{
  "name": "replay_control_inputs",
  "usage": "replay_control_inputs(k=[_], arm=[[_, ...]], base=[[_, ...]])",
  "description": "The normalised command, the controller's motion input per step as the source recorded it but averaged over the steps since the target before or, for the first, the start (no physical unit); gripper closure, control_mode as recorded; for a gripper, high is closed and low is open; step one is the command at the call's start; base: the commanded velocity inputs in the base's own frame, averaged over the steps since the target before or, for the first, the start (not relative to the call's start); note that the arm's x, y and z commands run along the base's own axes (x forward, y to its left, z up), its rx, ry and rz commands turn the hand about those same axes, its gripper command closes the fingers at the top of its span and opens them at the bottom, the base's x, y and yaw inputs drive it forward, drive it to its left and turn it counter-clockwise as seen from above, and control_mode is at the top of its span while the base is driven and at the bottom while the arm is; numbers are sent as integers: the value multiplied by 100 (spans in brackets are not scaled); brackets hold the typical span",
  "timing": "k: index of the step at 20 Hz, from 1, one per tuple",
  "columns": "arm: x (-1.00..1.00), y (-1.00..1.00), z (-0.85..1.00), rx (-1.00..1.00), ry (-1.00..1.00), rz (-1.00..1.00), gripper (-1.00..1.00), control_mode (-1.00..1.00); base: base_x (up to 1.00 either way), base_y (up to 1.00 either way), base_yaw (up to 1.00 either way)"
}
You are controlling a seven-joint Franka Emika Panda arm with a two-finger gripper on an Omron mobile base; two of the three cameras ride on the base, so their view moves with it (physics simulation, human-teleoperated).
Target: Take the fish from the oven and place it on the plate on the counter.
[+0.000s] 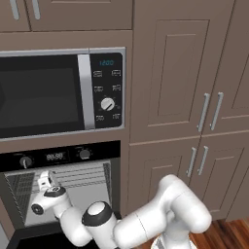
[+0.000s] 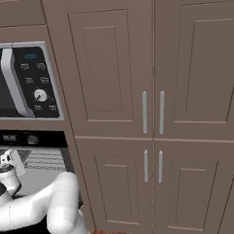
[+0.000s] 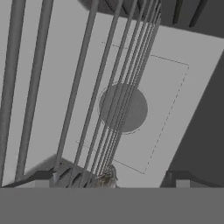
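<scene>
The oven (image 1: 61,156) stands with its door down and its wire racks (image 1: 80,176) showing. My gripper (image 1: 44,178) reaches into the cavity at the left, also seen at the left edge in the right base view (image 2: 5,159). In the hand view the gripper (image 3: 111,178) is open, its fingertips (image 3: 43,176) spread wide. A small grey-brown bit of the fish (image 3: 106,178) lies on the rack wires between them, mostly cut off by the view's bottom. Nothing is gripped. The plate and the counter are out of view.
A microwave (image 1: 53,92) sits right above the oven. Tall brown cabinet doors (image 1: 194,97) fill the wall to the right. Rack wires (image 3: 109,87) run close below the hand, with the oven's back wall and round fan cover (image 3: 123,108) behind them.
</scene>
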Motion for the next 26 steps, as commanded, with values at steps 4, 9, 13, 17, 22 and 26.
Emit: replay_control_inputs(k=[4, 9, 13, 17, 22, 26], arm=[[-83, 8, -52, 0, -18, -1, -100, -100], [-70, 2, -61, 0, -12, 0, -100, -100], [-13, 0, -81, 0, -10, 0, -100, -100], [7, 0, -66, 0, -10, -4, -100, -100], [17, 0, -75, 0, -13, -5, -100, -100], [19, 0, -76, 0, -16, -5, -100, -100]], base=[[0, 0, 0], [0, 0, 0], [0, 0, 0], [0, 0, 0], [0, 0, 0], [0, 0, 0]])
